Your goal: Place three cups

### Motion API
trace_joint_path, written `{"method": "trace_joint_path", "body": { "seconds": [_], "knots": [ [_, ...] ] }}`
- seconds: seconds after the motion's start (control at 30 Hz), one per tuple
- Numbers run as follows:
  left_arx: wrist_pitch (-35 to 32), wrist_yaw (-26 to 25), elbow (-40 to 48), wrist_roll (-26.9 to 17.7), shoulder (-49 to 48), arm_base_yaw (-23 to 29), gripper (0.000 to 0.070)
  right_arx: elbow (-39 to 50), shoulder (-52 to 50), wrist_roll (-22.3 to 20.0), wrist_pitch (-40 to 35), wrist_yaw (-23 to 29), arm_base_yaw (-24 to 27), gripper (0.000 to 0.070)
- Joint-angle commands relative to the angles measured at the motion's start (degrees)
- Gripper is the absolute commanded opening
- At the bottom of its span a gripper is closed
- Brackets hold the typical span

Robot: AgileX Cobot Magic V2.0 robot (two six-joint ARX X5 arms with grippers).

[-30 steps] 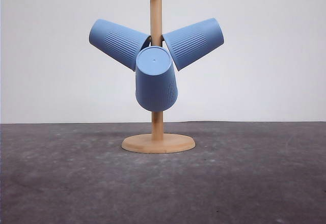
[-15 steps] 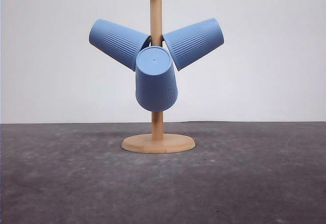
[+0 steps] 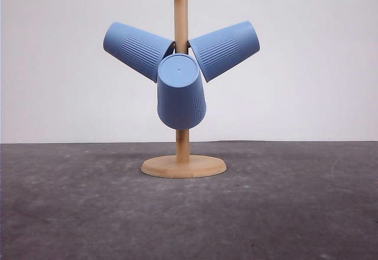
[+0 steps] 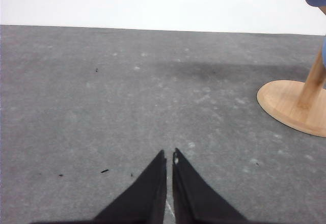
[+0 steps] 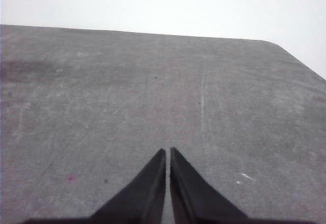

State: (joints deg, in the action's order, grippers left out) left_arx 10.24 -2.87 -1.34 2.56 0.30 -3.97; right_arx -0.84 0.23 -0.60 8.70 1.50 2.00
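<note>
1. Left wrist view: the left gripper [image 4: 169,155] has its two black fingers drawn together, tips nearly touching, nothing between them. It hangs over bare grey table [image 4: 102,107].
2. Off to one side in that view, the round base of the wooden stand [image 4: 285,104] sits on the table, well apart from the fingertips, with the slanting post rising from it and a blue cup edge at the frame corner.
3. Right wrist view: the right gripper [image 5: 167,152] is likewise closed to a thin slit and empty, over open table surface.
4. Front view: the stand's post stands upright at mid-table, and all three cups hang on it, bottoms outward.
5. The left cup [image 3: 137,50] tilts up and to the left; the right cup [image 3: 225,48] tilts up and to the right.
6. The middle cup [image 3: 181,91] points toward the camera, its flat bottom facing forward, below and between the other two, in front of the post.
</note>
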Motion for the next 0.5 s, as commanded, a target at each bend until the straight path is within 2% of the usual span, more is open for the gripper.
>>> {"method": "trace_joint_path", "body": {
  "seconds": [0.0, 0.47],
  "knots": [
    [-0.2, 0.1, 0.6, 0.0, 0.0, 0.1, 0.0, 0.2, 0.0, 0.6, -0.6, 0.0, 0.1, 0.0009],
    [-0.2, 0.1, 0.6, 0.0, 0.0, 0.1, 0.0, 0.2, 0.0, 0.6, -0.6, 0.0, 0.1, 0.0009]
  ]
}}
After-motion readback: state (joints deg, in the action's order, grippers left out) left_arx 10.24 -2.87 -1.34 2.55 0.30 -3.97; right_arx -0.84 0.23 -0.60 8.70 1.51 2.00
